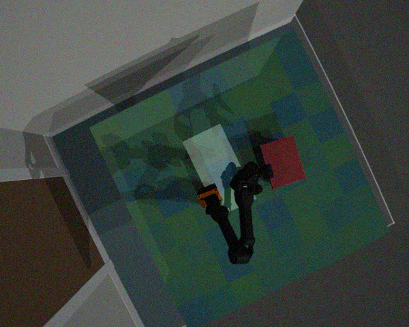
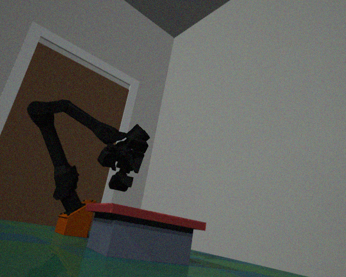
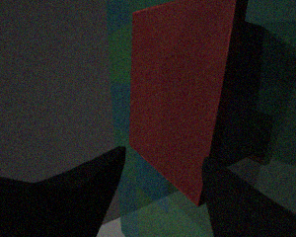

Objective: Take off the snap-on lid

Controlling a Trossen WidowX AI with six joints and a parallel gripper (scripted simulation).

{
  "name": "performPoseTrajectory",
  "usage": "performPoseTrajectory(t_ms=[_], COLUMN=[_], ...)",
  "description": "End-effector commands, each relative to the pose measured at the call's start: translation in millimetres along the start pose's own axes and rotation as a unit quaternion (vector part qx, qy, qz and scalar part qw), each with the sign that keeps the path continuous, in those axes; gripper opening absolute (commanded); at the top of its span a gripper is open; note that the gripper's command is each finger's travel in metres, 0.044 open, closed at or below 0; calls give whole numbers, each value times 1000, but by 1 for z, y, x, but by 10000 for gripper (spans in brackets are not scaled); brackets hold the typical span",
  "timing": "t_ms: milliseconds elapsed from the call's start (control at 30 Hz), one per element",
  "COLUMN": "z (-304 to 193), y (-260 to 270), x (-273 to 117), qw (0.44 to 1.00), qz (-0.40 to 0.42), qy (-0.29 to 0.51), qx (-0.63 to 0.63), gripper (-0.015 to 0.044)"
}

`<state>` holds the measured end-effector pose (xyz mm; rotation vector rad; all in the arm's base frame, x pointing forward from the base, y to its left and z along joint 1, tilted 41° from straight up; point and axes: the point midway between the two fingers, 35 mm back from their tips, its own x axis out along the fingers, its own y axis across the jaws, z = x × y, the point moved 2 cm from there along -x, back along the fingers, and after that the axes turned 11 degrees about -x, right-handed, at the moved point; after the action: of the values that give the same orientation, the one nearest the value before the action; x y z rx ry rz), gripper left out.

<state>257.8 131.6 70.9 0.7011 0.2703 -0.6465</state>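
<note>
The red lid (image 1: 285, 158) (image 2: 158, 217) (image 3: 178, 84) sits flat on top of the grey-blue storage box (image 2: 149, 243), overhanging its walls. A dark band shows just under the lid's rim. My gripper (image 3: 164, 158) is open, with nothing between its fingers. In the exterior view it hangs above the lid with a gap between them. In the top view it shows over the lid's left edge. In the wrist view the lid lies beyond the fingertips, its near corner close to the right finger. The box walls are hidden from above.
The orange arm base (image 1: 208, 195) (image 2: 74, 223) stands to one side of the box. A pale flat rectangle (image 1: 206, 151) lies between the base and the box. The surface is a green and blue patchwork (image 1: 229, 239), with light walls and a brown door beyond.
</note>
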Motion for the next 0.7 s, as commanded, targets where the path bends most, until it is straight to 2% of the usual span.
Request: performPoseTrajectory(t_ms=[0,100,667], z=[-5,-5,-7], y=[-34,-46,-45], x=[25,33,48], qw=[1000,1000,1000], qz=[-8,-7,-11], qy=[-2,-4,-1], qx=[-11,-12,-11], gripper=[235,235,235])
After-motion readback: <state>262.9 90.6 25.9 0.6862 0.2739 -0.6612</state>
